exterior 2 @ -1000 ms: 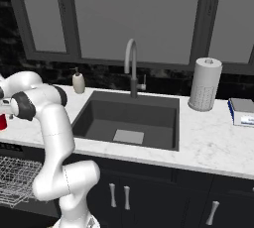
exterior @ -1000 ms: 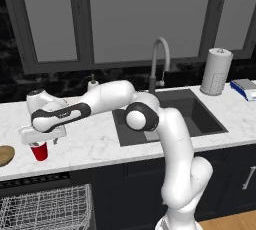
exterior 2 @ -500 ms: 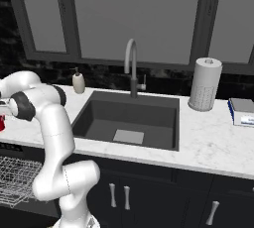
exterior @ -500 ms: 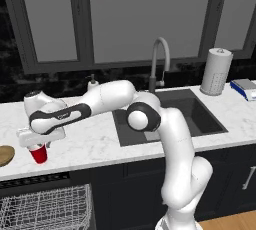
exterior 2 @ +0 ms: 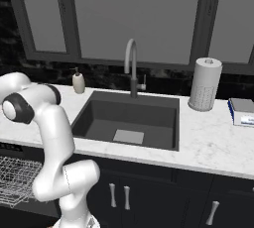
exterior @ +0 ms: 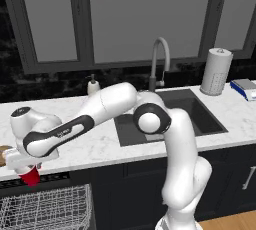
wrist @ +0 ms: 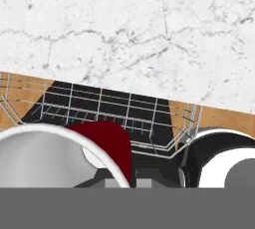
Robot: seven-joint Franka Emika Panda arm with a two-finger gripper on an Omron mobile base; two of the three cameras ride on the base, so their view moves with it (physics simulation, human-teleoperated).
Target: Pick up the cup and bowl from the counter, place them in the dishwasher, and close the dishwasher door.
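The tool (exterior: 29, 171) is clamped on the cup (exterior: 31, 175), held past the table (exterior: 100, 146) edge above the dishwasher (exterior: 47, 209) rack. Carrying step; next it likely calls for lowering the cup into the rack.

arm stretched left, claw (exterior: 30, 170) clamped shut

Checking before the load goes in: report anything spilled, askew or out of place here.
Nothing stands out. The gripper is shut on the cup, carried upright past the counter edge, above the dishwasher rack. The bowl sits flat on the counter at the left edge. No spill shows.
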